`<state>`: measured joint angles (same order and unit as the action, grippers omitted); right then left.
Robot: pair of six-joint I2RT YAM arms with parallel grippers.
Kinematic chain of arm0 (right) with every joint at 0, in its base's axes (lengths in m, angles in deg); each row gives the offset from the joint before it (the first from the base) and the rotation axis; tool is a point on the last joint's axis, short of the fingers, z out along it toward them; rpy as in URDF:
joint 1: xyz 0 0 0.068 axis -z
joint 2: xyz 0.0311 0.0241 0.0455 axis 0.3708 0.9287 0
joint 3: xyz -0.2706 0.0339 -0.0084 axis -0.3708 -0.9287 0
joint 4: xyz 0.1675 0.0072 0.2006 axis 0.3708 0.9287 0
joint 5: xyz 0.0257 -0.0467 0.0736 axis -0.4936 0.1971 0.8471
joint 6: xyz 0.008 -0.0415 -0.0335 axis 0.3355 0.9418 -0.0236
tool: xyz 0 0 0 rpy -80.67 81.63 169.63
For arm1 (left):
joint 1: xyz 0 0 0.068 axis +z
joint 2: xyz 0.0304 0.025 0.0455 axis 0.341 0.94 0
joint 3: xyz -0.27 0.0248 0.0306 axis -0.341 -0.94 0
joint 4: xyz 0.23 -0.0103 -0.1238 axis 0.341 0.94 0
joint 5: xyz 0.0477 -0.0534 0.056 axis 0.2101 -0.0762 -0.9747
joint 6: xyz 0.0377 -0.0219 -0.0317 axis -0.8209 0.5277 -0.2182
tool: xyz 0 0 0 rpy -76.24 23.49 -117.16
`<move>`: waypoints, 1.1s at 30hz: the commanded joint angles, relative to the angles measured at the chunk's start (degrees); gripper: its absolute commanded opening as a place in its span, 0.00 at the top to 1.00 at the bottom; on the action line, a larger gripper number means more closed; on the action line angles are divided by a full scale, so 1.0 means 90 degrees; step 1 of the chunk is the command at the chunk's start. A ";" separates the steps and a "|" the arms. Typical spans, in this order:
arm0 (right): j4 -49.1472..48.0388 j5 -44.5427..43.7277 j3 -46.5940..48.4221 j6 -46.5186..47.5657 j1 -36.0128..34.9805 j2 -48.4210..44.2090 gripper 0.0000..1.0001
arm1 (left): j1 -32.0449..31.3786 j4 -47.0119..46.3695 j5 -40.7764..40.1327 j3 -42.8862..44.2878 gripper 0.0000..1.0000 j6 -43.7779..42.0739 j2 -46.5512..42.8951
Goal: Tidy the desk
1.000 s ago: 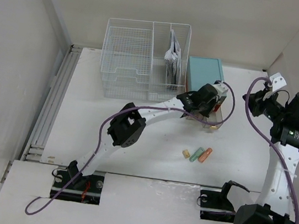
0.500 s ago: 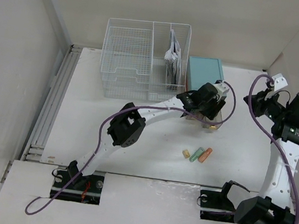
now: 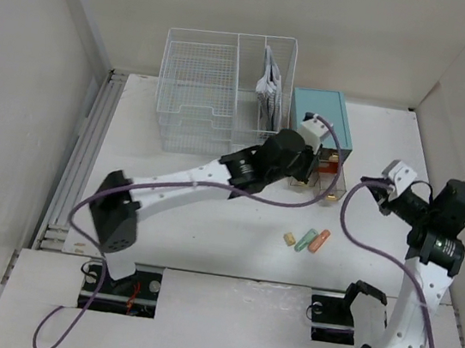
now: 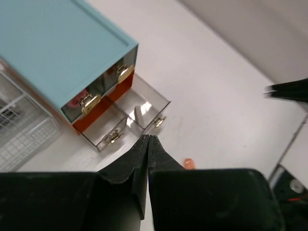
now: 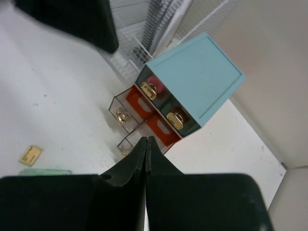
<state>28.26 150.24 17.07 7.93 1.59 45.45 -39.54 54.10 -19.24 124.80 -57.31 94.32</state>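
The broad, flat, matte white rectangular table (image 3: 225, 225) fills the middle of the top view, running from the arm bases at 6 o'clock to the back wall at 12, and it carries everything else. At about 11 o'clock on it stands a white wire-mesh rack (image 3: 199, 100) with a wide tiered section and narrow upright compartments; a grey-and-white striped cloth hangs in one of the narrow ones. Just beside the rack, at its 3 o'clock, sits a small teal drawer box (image 4: 57, 43) with clear drawer fronts and gold handles. Its two lower clear plastic drawers (image 4: 144, 108) are pulled out onto the table, and the orange-red inside shows behind them. The left arm reaches diagonally toward 1 o'clock, and its wrist hangs over the front of the box. The left pincer (image 4: 148, 144) is closed, its black fingers pressed flat together with nothing between them, tips pointing nearly level above the open drawers. The right pincer (image 5: 146, 144) is likewise closed and empty. It is raised at the 3 o'clock side of the table and faces the box from that side. Three small stubby pieces, tan, pale green and orange (image 3: 306, 239), lie in a close row on the bare surface at the box's 6 o'clock, apart from both arms.
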 commanded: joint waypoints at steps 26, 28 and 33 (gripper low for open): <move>0.0487 -0.5766 0.0181 -0.1955 -0.6101 0.2943 0.49 | -0.1975 -0.1295 -0.2636 -0.5582 0.70 0.3251 -0.3678; 0.0663 -0.5765 0.0484 -0.1780 -0.6101 0.3536 0.49 | -0.2043 -0.0836 -0.2977 -0.5640 0.56 0.3505 -0.3864; 0.1493 -0.6038 0.0827 -0.0991 -0.6412 0.4028 0.44 | -0.2170 -0.0318 -0.3233 -0.6342 0.53 0.4131 -0.4965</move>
<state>36.54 98.65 21.73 -4.72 -54.08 81.80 -58.34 47.85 -44.34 70.38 -24.70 56.07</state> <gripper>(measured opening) 0.542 0.469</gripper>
